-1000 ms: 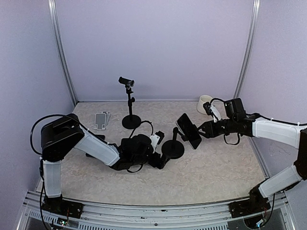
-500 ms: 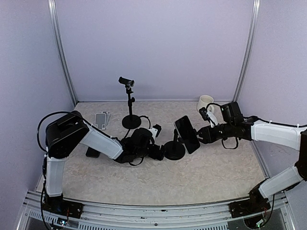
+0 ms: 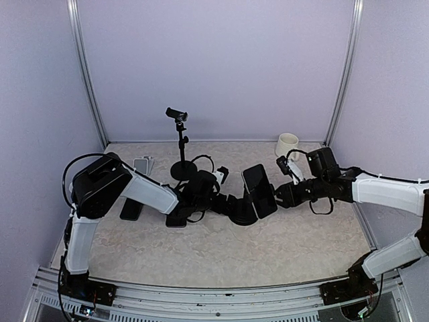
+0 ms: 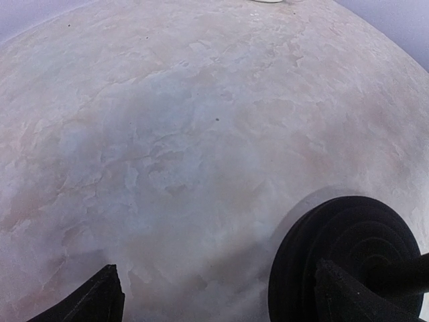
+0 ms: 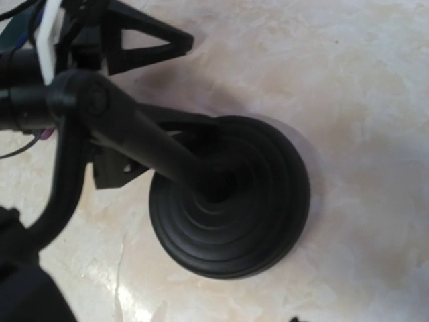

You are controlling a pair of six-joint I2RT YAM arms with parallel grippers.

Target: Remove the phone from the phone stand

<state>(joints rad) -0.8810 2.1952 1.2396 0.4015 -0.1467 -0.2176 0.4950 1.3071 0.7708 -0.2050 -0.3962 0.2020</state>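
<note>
Since the earlier frame the phone [image 3: 259, 191] had shifted a little left and toward the near edge, the right gripper [image 3: 280, 195] moving with it. The left gripper [image 3: 222, 201] had drawn closer to the phone stand [image 3: 242, 211].

Left gripper: fingers [image 4: 100, 298] spread wide apart, holding nothing. Its right-hand finger overlapped the stand's round base in the left wrist view. The phone sat beyond these jaws, to their right.

Phone: mounted on the stand, tilted, above the base.

Right gripper: placed against the phone's right edge. Whether it was clenched on the phone could not be determined; its own fingers were not clearly shown in the right wrist view.

Materials: the stand was matt black, its base a stepped dome of concentric rings with a rounded jointed stem rising from it. The phone was a dark, glossy slab. The table [image 3: 301, 241] had a pale, mottled, stone-like surface.

Count, left to right: one dark flat handset [image 3: 131, 209], one pale flat handset [image 3: 142, 164], a second dark flat handset, one tripod [image 3: 181, 157] carrying a small camera, one stand, one mounted phone, one white mug [image 3: 287, 144].
</note>
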